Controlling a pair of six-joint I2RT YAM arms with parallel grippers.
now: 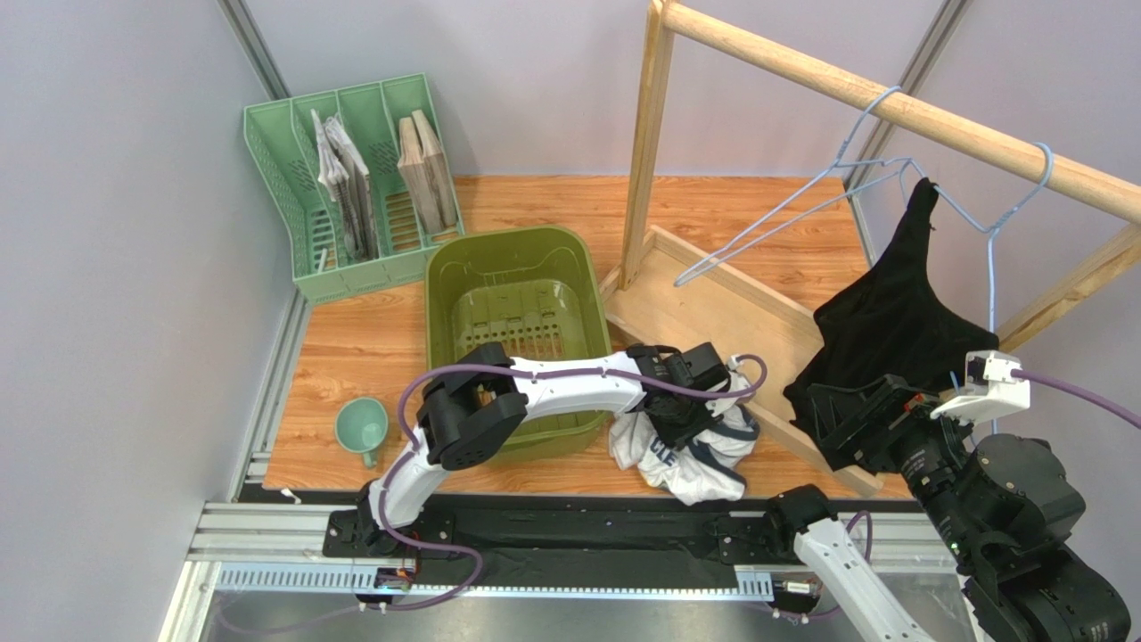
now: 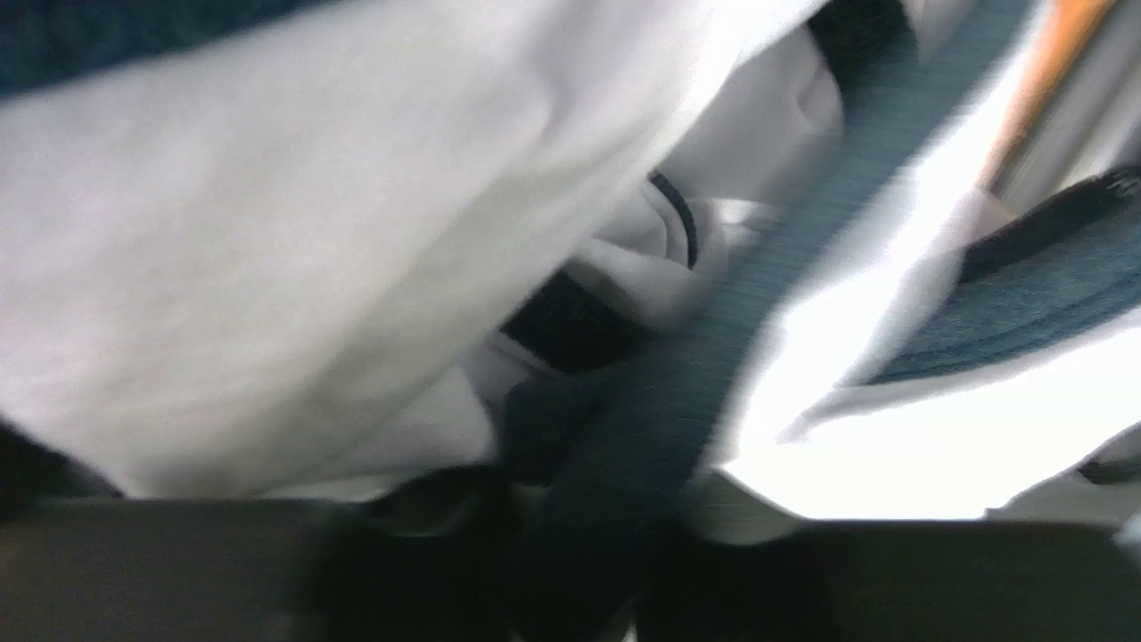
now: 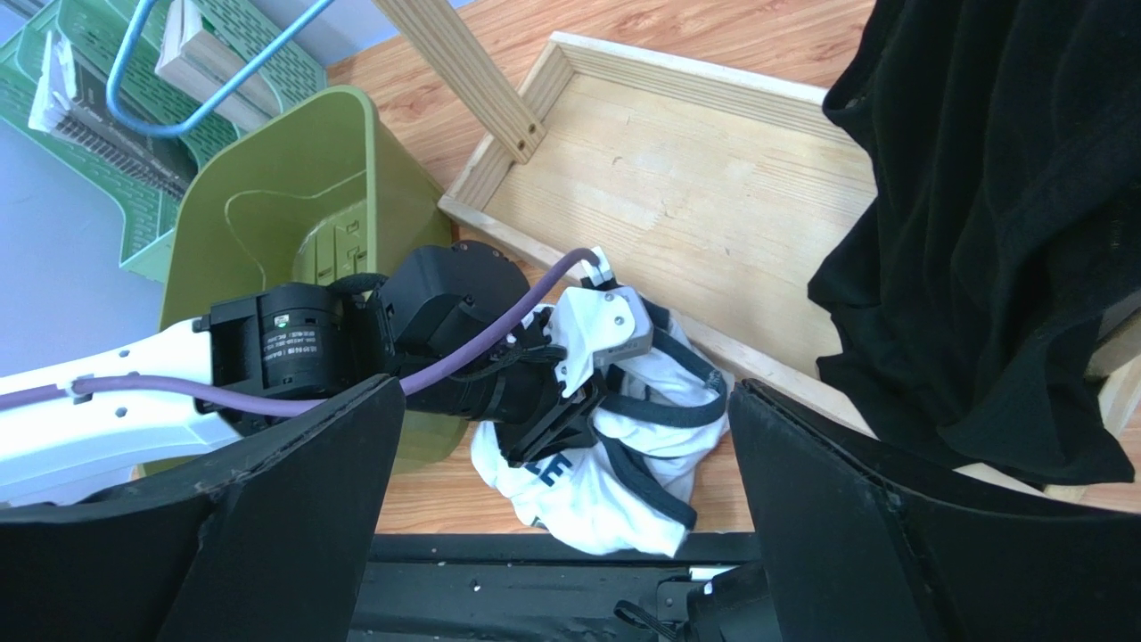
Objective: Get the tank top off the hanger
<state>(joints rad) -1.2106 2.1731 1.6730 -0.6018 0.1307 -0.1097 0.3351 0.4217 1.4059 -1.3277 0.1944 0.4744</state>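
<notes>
A black tank top (image 1: 891,314) (image 3: 991,228) hangs from a light blue hanger (image 1: 998,228) on the wooden rail (image 1: 857,94). A white tank top (image 1: 690,462) (image 3: 630,495) with dark trim lies crumpled on the table near the front edge. My left gripper (image 1: 694,417) (image 3: 543,435) (image 2: 576,562) is pressed into it, shut on its cloth, and white fabric with a dark strap fills the left wrist view. My right gripper (image 1: 857,417) (image 3: 563,535) stands wide open by the black top's lower edge, holding nothing.
A second blue hanger (image 1: 777,221) hangs bare on the rail. The rack's wooden base tray (image 1: 710,308) lies behind the white top. An olive basket (image 1: 509,241) sits to the left, with a green file rack (image 1: 301,174) behind it and a teal cup (image 1: 362,428) nearby.
</notes>
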